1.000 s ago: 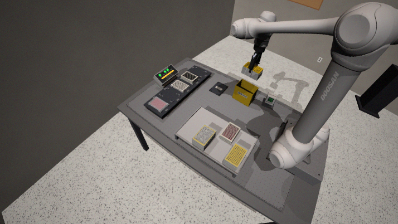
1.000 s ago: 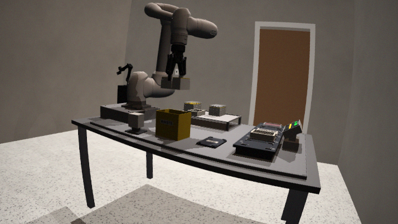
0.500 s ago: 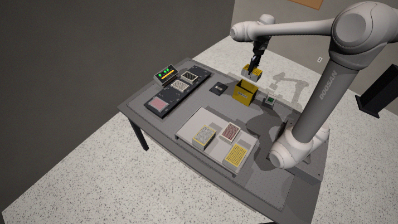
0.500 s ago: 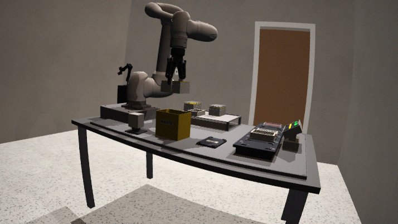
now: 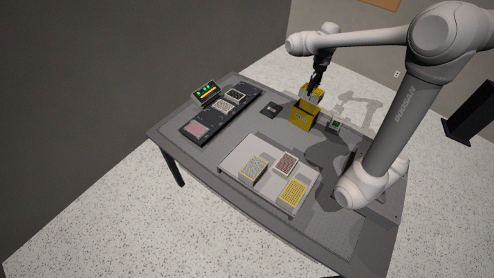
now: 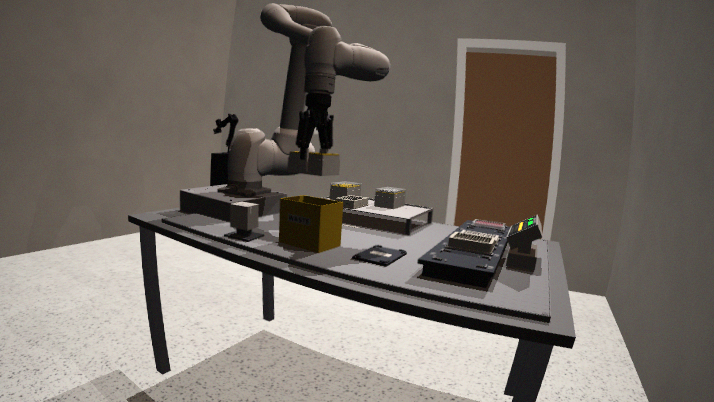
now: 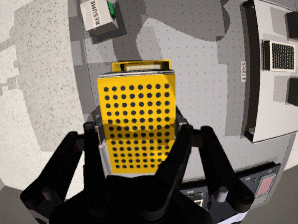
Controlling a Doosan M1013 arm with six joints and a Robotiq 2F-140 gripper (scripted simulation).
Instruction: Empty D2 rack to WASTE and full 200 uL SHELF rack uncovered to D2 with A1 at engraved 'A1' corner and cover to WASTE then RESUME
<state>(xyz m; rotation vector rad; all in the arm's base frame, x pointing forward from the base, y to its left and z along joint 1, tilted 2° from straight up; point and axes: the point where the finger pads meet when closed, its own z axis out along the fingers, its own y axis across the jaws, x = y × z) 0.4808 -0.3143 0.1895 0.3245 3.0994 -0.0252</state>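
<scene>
My gripper is shut on the empty tip rack, a yellow plate with dark holes and no tips. It holds the rack level, well above the table, over the open mouth of the yellow WASTE bin. In the wrist view the rack hides most of the bin. On the dark deck one slot between the pink plate and the white plate is bare.
The shelf holds a covered yellow-rimmed rack, a dark red rack and a yellow rack with holes. The RESUME button box stands beside the bin; the regrip nest and the panel are by the deck.
</scene>
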